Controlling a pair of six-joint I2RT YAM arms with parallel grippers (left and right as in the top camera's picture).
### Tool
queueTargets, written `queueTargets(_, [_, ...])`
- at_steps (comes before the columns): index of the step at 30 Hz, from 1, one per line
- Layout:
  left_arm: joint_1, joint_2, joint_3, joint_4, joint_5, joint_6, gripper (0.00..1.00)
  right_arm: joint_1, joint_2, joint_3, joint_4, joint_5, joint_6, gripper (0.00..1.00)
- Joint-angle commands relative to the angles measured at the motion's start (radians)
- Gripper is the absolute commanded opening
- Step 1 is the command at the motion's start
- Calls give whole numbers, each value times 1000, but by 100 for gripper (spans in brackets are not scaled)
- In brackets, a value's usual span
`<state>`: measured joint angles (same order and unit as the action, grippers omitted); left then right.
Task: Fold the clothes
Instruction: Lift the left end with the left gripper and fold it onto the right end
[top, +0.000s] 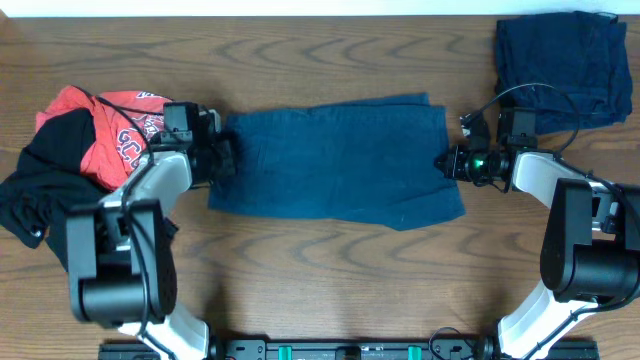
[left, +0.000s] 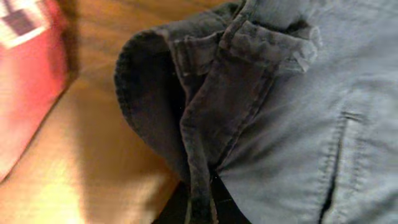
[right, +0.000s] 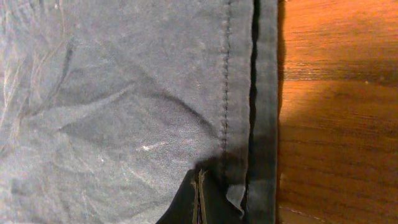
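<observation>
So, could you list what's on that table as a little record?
centre: denim shorts, spread flat on wooden table
left jaws: shut on the shorts' waistband end
right jaws: shut on the shorts' hem end
left side: red T-shirt, black garment, heaped together
far right corner: folded navy denim

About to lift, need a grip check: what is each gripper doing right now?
Left gripper: closed, pinching the waistband end of the denim shorts.
Right gripper: closed, pinching the hem end of the denim shorts.
</observation>
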<state>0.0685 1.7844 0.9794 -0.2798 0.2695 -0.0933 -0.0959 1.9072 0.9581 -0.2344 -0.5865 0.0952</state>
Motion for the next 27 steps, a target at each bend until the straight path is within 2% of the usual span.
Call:
queueTargets(1, [24, -120, -12, -40, -21, -17, 6, 21, 22, -7, -5, 11, 5, 1])
queueTargets(8, [42, -310, -12, -102, -20, -5, 6, 103, 22, -7, -6, -5, 35, 1])
queueTargets(14, [26, -356, -12, -123, 26, -5, 6, 196, 22, -7, -4, 83, 96, 1])
queueTargets(22, [-78, -356, 3, -24, 119, -21, 6, 233, 52, -7, -2, 154, 145, 1])
queueTargets(27, [-187, -356, 15, 64, 154, -104, 6, 235, 97, -7, 3, 153, 151, 1])
